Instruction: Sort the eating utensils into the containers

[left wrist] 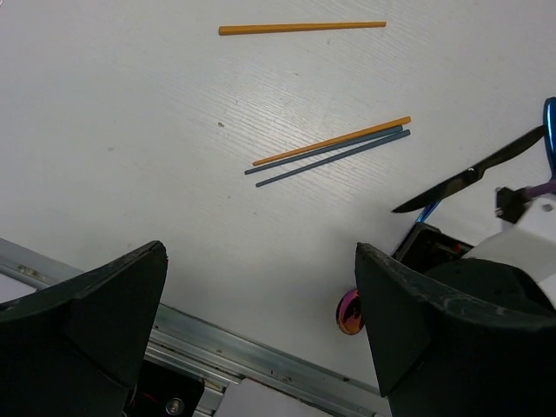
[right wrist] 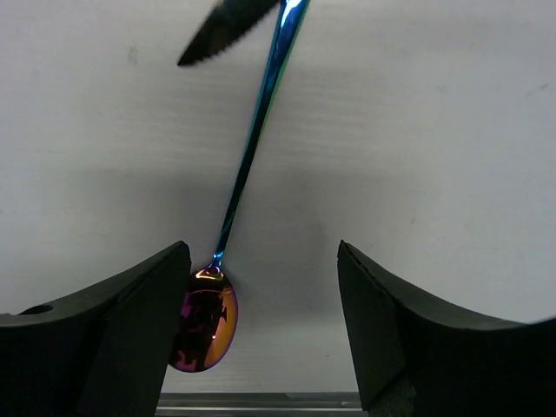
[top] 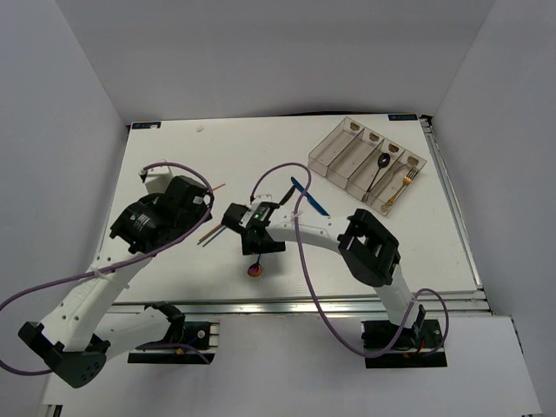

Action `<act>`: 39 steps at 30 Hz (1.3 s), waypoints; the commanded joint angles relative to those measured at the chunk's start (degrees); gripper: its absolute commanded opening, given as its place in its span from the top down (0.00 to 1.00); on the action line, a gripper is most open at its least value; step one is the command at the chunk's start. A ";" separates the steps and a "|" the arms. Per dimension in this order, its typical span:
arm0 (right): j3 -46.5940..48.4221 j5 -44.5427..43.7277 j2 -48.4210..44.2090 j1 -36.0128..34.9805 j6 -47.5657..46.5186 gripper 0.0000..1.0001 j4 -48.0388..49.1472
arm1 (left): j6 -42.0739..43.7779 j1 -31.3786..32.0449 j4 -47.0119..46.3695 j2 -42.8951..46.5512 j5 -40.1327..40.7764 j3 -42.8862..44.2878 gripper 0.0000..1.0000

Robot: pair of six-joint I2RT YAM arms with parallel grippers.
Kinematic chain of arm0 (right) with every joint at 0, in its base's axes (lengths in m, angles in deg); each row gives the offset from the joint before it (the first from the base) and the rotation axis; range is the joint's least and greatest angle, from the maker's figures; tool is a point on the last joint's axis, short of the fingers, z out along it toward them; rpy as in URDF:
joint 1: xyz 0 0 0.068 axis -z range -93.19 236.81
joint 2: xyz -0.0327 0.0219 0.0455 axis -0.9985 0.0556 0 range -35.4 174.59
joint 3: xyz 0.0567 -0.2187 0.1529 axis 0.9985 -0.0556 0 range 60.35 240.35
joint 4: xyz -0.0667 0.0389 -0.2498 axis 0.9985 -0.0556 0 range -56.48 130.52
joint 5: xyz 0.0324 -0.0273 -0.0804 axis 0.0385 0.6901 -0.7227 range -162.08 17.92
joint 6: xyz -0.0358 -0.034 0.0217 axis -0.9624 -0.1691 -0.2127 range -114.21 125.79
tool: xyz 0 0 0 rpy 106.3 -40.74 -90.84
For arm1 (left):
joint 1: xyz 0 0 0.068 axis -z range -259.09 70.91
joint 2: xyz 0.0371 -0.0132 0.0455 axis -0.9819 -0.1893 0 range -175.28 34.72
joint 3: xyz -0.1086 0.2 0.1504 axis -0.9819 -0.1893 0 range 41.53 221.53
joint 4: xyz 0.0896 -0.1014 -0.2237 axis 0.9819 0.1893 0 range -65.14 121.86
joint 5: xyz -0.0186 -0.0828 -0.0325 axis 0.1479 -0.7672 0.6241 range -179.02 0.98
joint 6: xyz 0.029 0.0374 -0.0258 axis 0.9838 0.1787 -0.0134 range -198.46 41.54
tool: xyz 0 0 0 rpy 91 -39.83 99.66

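From above: finds the tray (top: 334,148) at the counter's (top: 174,156) far right corner, holding a dark spoon (top: 376,171) and a gold fork (top: 398,187) in the two compartments nearest the right edge. Finds the blue knife (top: 308,196) mid-counter, chopsticks (top: 211,233) left of centre, and, near the front edge below the right arm's (top: 313,230) wrist, probably the bowl of the iridescent spoon (top: 254,271). Too small here to judge either grasp.

From the left wrist: shows the left fingers (left wrist: 95,321) spread wide, holding nothing, over bare counter by the near edge. Sorts out what the top view blurs: a lone orange chopstick (left wrist: 302,28), three sticks (left wrist: 330,146) lying together, one orange and two blue-grey, and a black knife (left wrist: 469,174).

From the right wrist: shows the right fingers (right wrist: 113,330) parted, gripping nothing, with the iridescent spoon flat on the counter between them. Puts the bowl touching or just beside one finger; cannot tell which. Catches the black knife's serrated tip by the handle's far end.
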 commanded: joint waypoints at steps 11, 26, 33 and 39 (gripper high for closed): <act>-7.58 4.62 4.49 -0.26 7.03 0.58 9.02 | 3.95 -0.02 2.92 6.57 -1.24 0.63 0.02; -15.93 4.53 -4.10 -0.35 14.33 1.00 3.05 | 7.12 -0.02 1.87 7.19 -2.55 0.64 0.02; -22.79 5.50 -17.12 0.09 13.71 1.00 6.04 | 6.94 -0.02 -0.24 6.49 -3.17 0.63 0.02; -25.95 4.79 -26.61 2.54 12.93 1.00 7.18 | 5.89 -0.02 -2.09 6.05 -3.34 -0.42 0.02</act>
